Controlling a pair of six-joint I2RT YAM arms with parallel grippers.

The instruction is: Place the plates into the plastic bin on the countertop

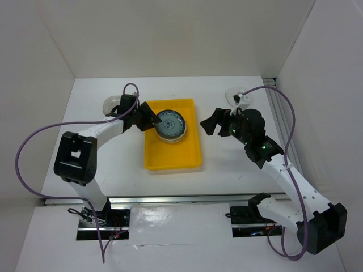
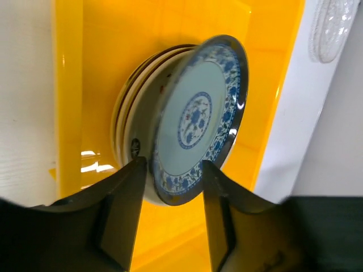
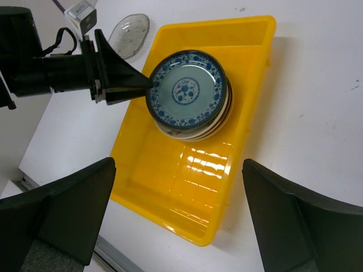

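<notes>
The blue-patterned plate [image 3: 187, 90] sat painted face up on the stack of plates [image 2: 127, 122] in the far half of the yellow bin [image 1: 170, 158]. Round as it was, it had no long axis to call. The bin did, and it ran straight away from the arm bases across the white countertop [image 1: 227, 175]. In the left wrist view the plate did not look flush with the stack: it seemed tilted, its rim by the fingers standing off the plates beneath. The left gripper [image 1: 151, 119] reached in over the bin's left rim, its two fingers partway apart with the plate's near rim between them, one on the underside and one over the painted face. Whether either finger was pressing that rim could not be told. Over on the other side, the right gripper [image 1: 212, 120] hung just off the bin's right rim, fingers spread wide with nothing between them. The plates under the blue one showed only as thin cream and brown edges, too closely nested to count. A clear glass plate [image 3: 129, 35] lay on the countertop off the bin's far left corner, and in the top view the left arm covered half of it. A second glass plate [image 2: 332, 28] lay at the far right, partly behind the right arm and its cable from above, and cut off by the frame edge in the left wrist view.
</notes>
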